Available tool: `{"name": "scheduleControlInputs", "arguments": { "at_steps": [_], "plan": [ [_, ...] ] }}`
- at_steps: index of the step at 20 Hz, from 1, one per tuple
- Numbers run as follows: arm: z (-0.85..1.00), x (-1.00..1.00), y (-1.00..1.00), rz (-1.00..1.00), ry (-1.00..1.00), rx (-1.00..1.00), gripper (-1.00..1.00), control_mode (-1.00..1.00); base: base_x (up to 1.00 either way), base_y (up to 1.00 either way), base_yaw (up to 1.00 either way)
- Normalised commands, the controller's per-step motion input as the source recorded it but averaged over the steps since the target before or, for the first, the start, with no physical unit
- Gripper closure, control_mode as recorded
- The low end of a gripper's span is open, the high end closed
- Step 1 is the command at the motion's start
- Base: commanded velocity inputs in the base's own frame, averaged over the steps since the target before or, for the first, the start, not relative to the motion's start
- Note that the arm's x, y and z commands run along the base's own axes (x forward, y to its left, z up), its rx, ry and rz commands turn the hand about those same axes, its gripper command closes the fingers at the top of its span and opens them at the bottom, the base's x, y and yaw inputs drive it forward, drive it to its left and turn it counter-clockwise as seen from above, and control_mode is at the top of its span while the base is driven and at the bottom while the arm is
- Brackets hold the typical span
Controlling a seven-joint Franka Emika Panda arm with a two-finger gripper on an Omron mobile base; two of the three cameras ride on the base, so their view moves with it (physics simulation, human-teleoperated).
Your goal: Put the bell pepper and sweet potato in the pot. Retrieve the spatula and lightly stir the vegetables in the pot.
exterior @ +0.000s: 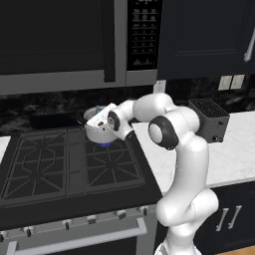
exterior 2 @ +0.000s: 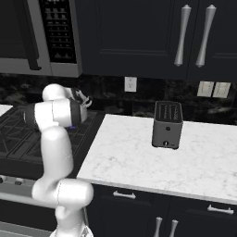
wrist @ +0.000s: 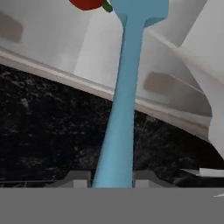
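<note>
Tool point(wrist: 112, 181) clamped on spatula point(wrist: 124, 87), blade inside pot point(wrist: 52, 39), beside bell pepper point(wrist: 87, 3)

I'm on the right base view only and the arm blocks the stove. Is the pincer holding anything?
Observer: Yes. In the hand view the pincer is shut on the slim teal spatula, gripping its handle.
Operator: Where does the blade end reach?
Observer: Over the rim and into the small shiny steel pot.
Operator: Anything in that pot?
Observer: A red bell pepper lies just beside the blade.
Operator: Where does the pot stand?
Observer: In the left base view, on the black stove, at its rear right.
</note>
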Motion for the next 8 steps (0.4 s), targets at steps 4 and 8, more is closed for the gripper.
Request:
{"name": "scheduleControlInputs", "arguments": {
  "at_steps": [4,8],
  "plan": [
    [0.03,-0.26,0.03,0.0,0.42,0.0,1.0,-1.0,0.0,0.0,0.0],
    [0.24,-0.07,0.0,0.0,0.21,0.11,1.0,-1.0,0.0,0.0,0.0]
  ]
}}
